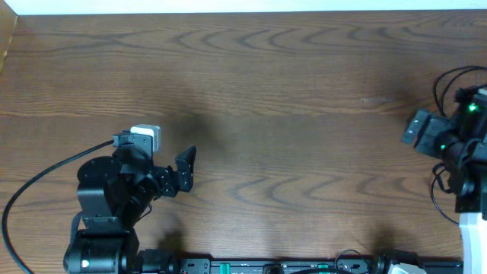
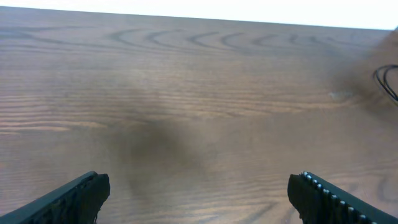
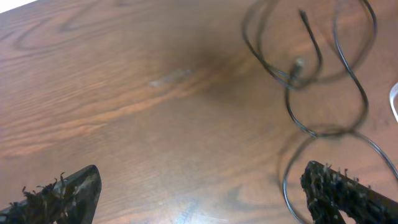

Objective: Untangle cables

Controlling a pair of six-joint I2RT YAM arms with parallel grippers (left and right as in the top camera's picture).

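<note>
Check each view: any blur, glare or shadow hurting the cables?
Overhead: sharp, even light, faint shadow on the table near the left end effector. Left wrist: soft, a black cable loop smeared at the right edge. Right wrist: black cables blurred, shadow beneath; white cable clipped by the frame.

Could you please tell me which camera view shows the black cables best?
The right wrist view: the black cables show looped, with a plug end. Overhead catches thin arcs at the right edge; left wrist, only a sliver.

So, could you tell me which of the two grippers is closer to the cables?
The right gripper: the black cables loop on the table just ahead of it, while the left gripper sits far across the table.
</note>
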